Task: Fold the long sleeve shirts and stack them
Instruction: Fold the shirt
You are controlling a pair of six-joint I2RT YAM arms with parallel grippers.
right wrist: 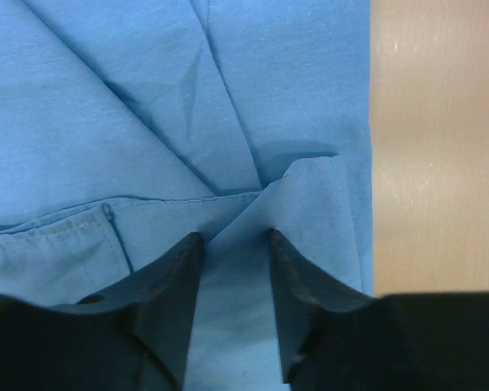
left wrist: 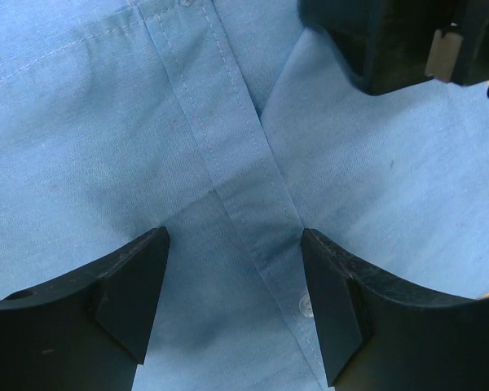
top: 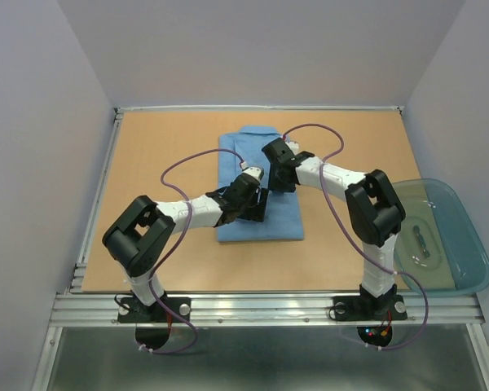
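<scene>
Top external: middle of shirt [top: 279, 224] hidden beneath left tool [left wrist: 234, 236], wide open, and right tool [right wrist: 234, 236], half open, both empty

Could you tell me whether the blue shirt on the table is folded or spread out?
Folded: the shirt lies as a compact rectangle, no sleeves sticking out; layers overlap near its edge.

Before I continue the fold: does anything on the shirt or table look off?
One thing: in the right wrist view, at the edge of the shirt beside the table, a small flap stands puckered, with diagonal creases running to it, so that fold is not flat. Otherwise the shirt lies as a neat rectangle.
</scene>
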